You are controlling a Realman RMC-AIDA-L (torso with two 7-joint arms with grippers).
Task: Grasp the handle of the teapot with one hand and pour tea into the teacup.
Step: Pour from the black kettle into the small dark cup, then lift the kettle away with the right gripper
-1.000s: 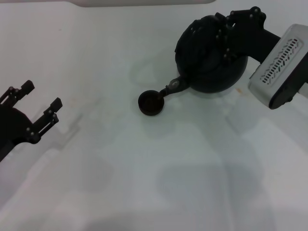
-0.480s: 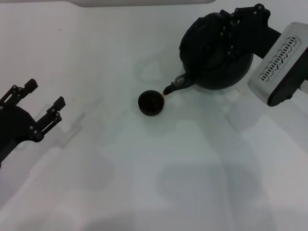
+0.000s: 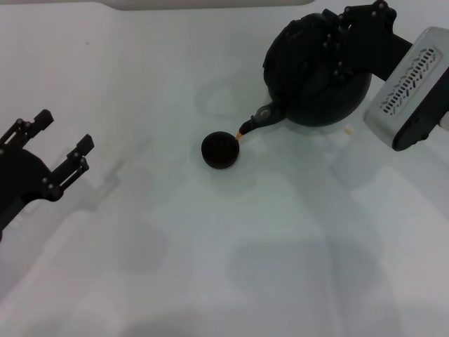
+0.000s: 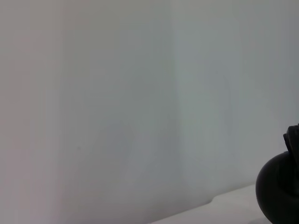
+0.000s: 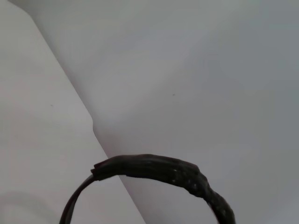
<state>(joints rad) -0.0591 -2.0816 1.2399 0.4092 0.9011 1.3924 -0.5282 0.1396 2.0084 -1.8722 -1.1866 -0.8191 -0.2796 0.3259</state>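
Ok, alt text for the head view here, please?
The right gripper holds a black teapot tipped so its spout meets a small dark teacup on a white table. The left gripper waits, jaws open, at the left edge.

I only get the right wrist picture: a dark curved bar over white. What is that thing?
Observer: The handle of a black teapot, held by the right gripper.
Operator: Is it pouring?
Observer: It is tipped, its spout right at the rim of a teacup, with an amber trace at the spout's tip.
Operator: And the other arm?
Observer: The left gripper sits far off, jaws open, holding nothing.
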